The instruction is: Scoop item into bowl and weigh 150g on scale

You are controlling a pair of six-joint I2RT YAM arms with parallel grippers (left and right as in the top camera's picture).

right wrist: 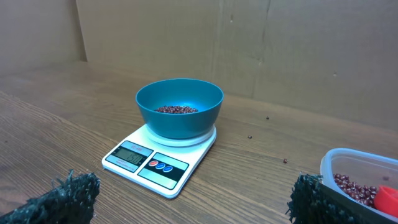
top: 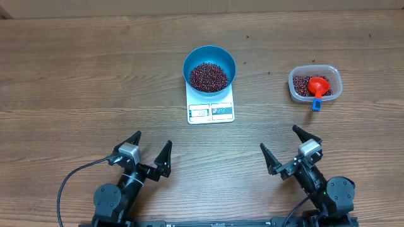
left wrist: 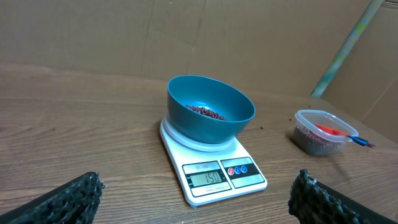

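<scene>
Left gripper [top: 153, 140] spread wide — bowl [top: 191, 58] well beyond.

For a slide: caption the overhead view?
Blue bowl of beans on the scale; red scoop in the tub; left hand and right hand open.

Wood-grain table [top: 76, 75], brown cardboard wall [right wrist: 280, 37] behind, even light

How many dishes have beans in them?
2. The blue bowl sits on the white scale. The clear tub stands on the table to the bowl's right in the overhead view, with the red scoop lying in it. None look hidden.
</scene>
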